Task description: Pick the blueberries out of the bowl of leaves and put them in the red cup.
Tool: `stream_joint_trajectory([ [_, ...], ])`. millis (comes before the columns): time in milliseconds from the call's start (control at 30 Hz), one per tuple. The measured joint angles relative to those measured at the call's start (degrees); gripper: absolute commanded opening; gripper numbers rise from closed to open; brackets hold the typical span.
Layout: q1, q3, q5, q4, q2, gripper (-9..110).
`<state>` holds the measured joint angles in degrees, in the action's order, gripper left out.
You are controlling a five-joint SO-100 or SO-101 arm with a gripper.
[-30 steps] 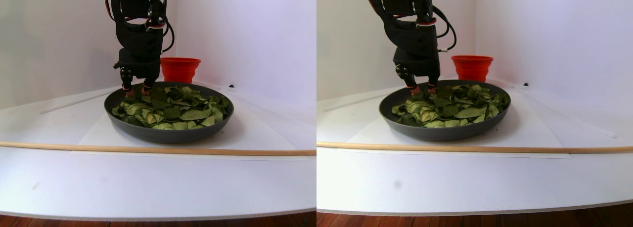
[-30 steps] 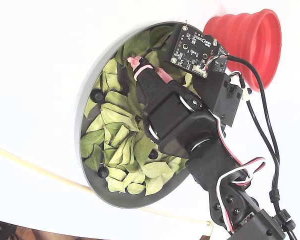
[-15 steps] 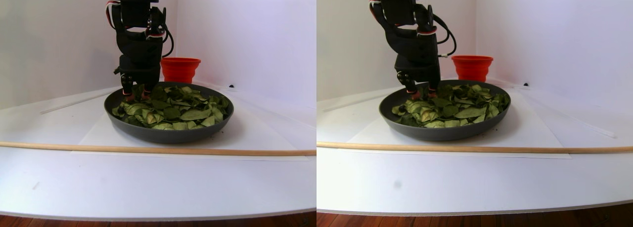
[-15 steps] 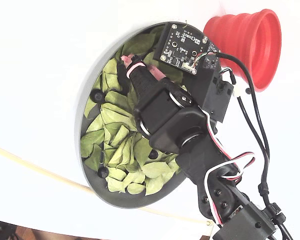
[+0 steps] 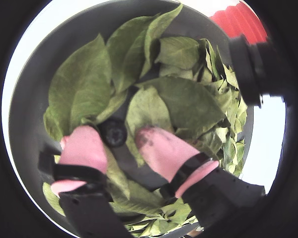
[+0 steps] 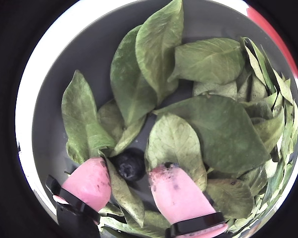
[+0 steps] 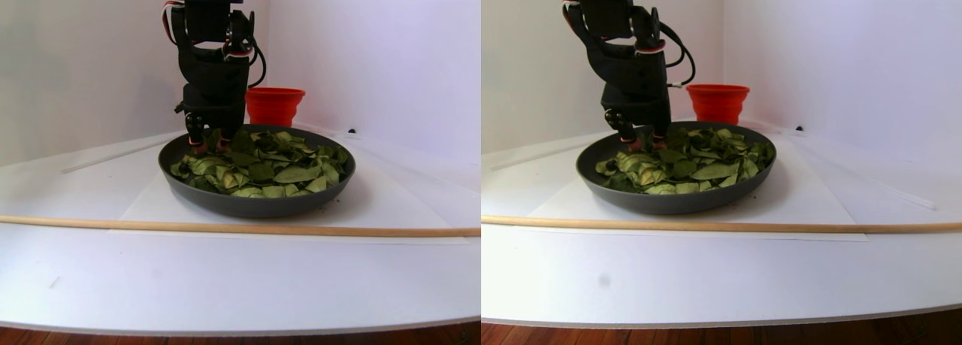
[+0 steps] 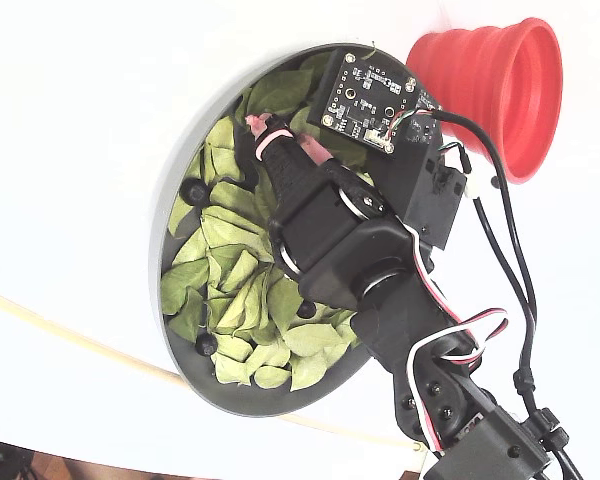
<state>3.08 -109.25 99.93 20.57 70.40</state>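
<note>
While the pincer gapes, 1 blueberry sits between its pink fingertips.

A white counter fills the stereo pair view, its curved near edge giving way to a strip of dark wooden floor. A long, thin wooden dowel lies across it from left to right, along the near edge of a white paper sheet. Plain white walls meet in a corner at the far side. The fixed view shows the dowel running diagonally.
</note>
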Motion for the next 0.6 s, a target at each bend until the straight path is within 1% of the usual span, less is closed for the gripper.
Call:
stream_joint_trajectory([
  [600,0.0,1.1,-1.1,-1.8,-1.0,9],
])
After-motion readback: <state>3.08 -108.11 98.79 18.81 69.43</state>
